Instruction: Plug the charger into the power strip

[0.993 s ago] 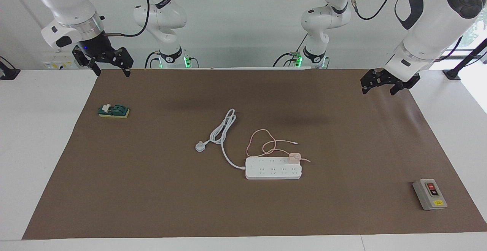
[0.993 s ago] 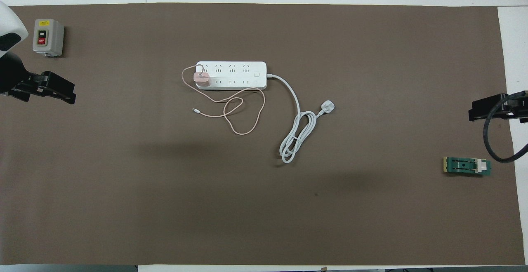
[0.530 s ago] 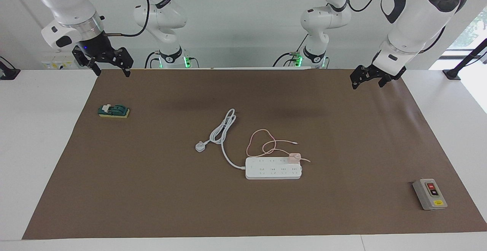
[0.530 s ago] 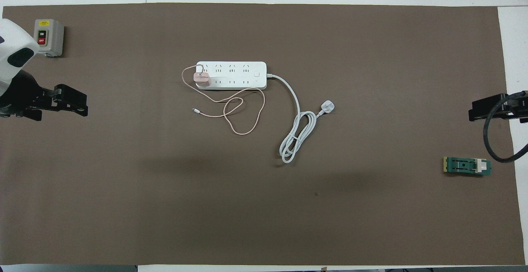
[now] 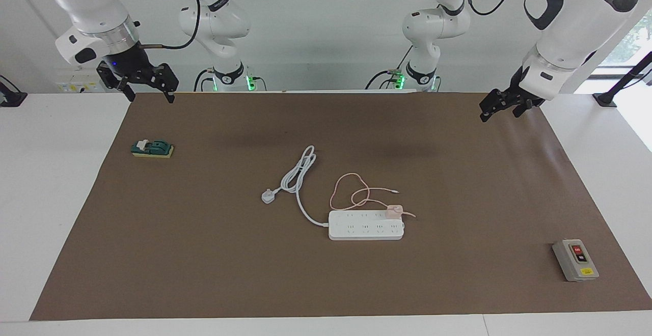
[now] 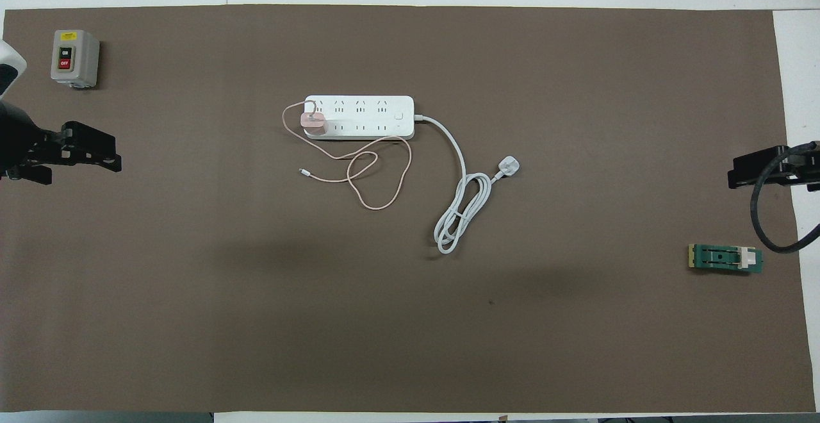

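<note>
My left end effector (image 5: 501, 107), fingers apart and empty, is drifting back outward; the charger (image 5: 394, 210) is sitting on the power strip (image 5: 365, 225), well apart from it.

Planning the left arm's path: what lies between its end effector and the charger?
Only bare brown mat, as the overhead view shows, between the left end effector and the charger on the power strip.

right pincer (image 6: 737, 176): cut by overhead edge | charger (image 5: 394, 210) prongs: hidden | socket seating: untellable
</note>
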Robot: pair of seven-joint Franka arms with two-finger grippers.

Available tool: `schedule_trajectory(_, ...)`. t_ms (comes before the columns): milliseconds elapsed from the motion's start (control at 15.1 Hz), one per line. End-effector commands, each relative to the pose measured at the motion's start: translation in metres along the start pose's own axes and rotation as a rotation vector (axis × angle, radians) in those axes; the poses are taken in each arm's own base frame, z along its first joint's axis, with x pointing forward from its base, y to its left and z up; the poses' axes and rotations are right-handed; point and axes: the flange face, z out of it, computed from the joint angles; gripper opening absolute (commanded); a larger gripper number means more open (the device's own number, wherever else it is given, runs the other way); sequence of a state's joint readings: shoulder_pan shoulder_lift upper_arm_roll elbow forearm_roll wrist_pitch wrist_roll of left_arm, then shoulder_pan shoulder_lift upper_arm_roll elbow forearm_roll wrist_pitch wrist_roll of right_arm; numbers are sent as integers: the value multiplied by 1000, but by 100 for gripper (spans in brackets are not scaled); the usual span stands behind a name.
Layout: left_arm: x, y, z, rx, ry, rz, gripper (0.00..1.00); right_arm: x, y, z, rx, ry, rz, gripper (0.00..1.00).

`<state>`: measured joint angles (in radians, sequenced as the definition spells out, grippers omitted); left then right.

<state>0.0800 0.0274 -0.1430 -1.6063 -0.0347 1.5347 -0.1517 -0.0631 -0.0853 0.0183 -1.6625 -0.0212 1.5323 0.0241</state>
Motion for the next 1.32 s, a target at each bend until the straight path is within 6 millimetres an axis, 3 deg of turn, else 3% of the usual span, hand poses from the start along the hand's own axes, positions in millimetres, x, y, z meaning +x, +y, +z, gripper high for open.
schedule_trajectory(0, -6, 4, 2, -7, 8, -8, 100, -8, 1, -2, 3, -4, 14, 100)
schedule_trajectory(397, -5, -8, 1, -11, 12, -31, 100, -8, 1, -2, 3, -4, 14, 100)
schedule_trajectory(794, -8, -1, 0, -9, 10, -18, 100, -8, 1, -2, 3, -4, 14, 100)
schedule_trajectory(1258, -6, -7, -3, -13, 25, -28, 100, -8, 1, -2, 3, -4, 14, 100)
